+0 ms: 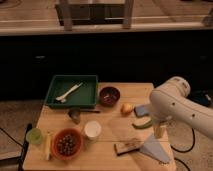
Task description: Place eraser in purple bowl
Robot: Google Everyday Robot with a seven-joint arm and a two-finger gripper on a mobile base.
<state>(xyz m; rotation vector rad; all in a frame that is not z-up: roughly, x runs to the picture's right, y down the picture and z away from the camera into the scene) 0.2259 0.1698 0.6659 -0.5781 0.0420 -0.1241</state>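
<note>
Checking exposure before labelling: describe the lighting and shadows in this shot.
Camera view: dim, warm light; the backdrop is near black; the white arm is brightest, the gripper hanging below it at the table's right; the purple bowl reads dark.

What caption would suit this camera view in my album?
Gripper of a white robot arm hangs over the wooden table, right of the small tan eraser; round dark purple bowl sits farther back.

wooden tabletop (107, 150) carries: green tray (86, 96) holding a white utensil (69, 92), small dark cup (75, 115), white cup (92, 129), orange bowl (54, 146) of dark round things, pale green cup (34, 135), yellow fruit (127, 108), blue sponge (142, 110), green pod (142, 124) just beside the hand (159, 131) at right, and grey-blue cloth (152, 148) near the front edge.
</note>
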